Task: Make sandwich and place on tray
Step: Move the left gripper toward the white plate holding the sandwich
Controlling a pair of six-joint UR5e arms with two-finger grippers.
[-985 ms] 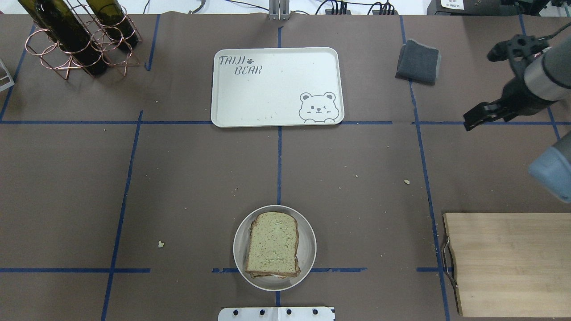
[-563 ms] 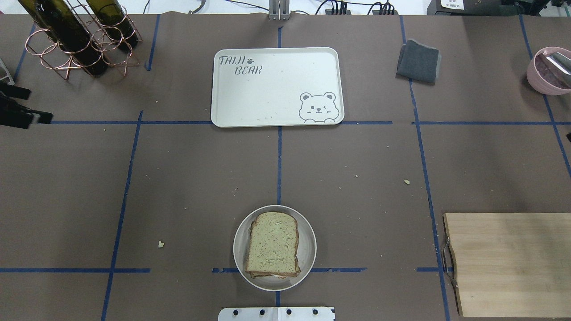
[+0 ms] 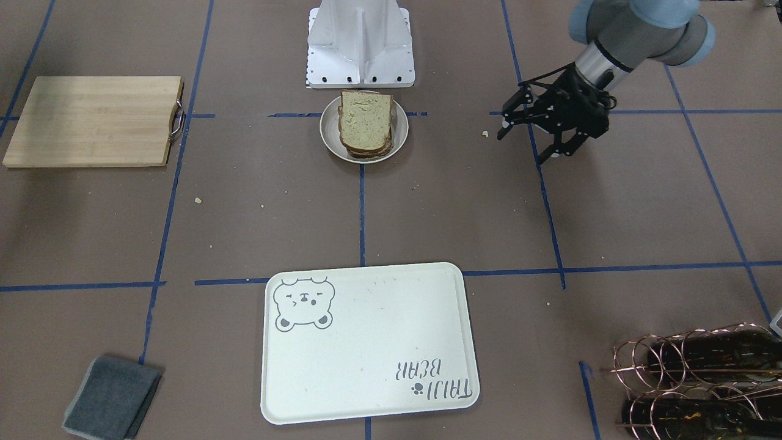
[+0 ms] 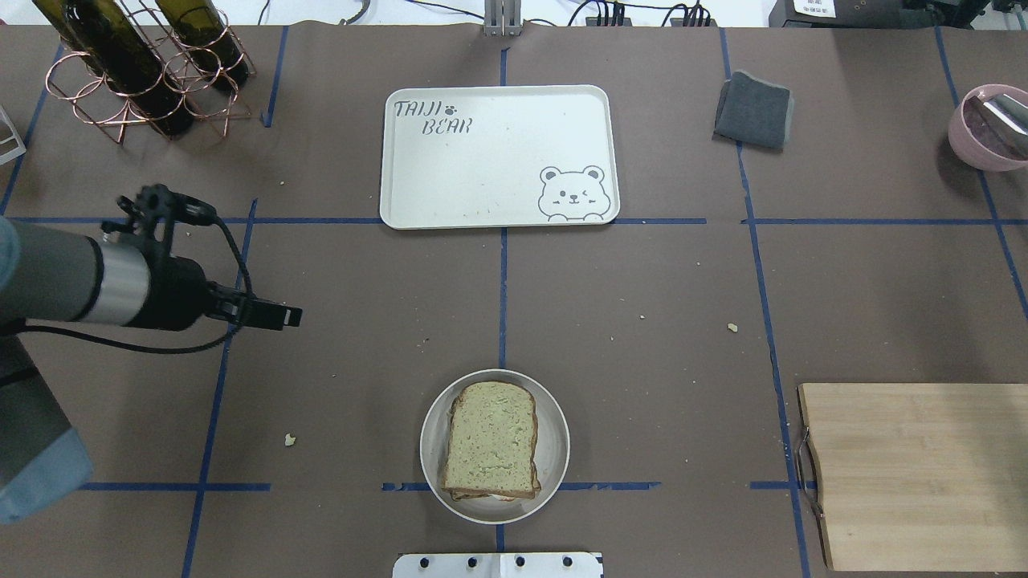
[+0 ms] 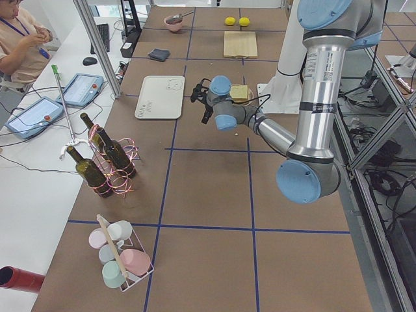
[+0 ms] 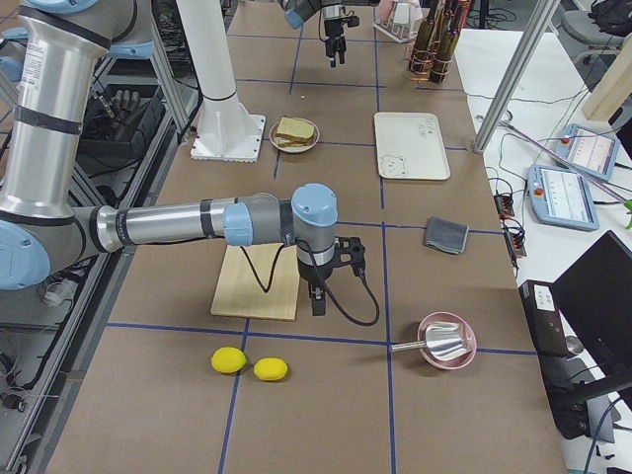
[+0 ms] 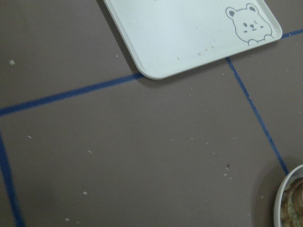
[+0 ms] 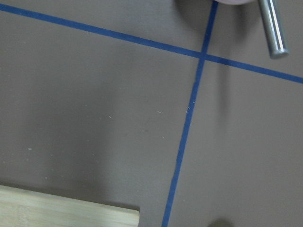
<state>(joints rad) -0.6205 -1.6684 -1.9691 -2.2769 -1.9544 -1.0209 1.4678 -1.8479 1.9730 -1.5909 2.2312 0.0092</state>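
Sandwich (image 4: 491, 440) sits stacked on the round plate (image 4: 556, 449), well apart from the tray (image 4: 498, 152). My left gripper (image 3: 524, 145) hangs spread and empty; so does the right gripper (image 6: 317, 301). Next, I judge, grasp the whole stack.

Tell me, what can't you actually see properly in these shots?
Sandwich filling: overhead view, covered by its own top slice.
Right gripper: shows only in the exterior right view, outside the overhead frame.
Pink bowl: overhead view, cut off by the frame edge.
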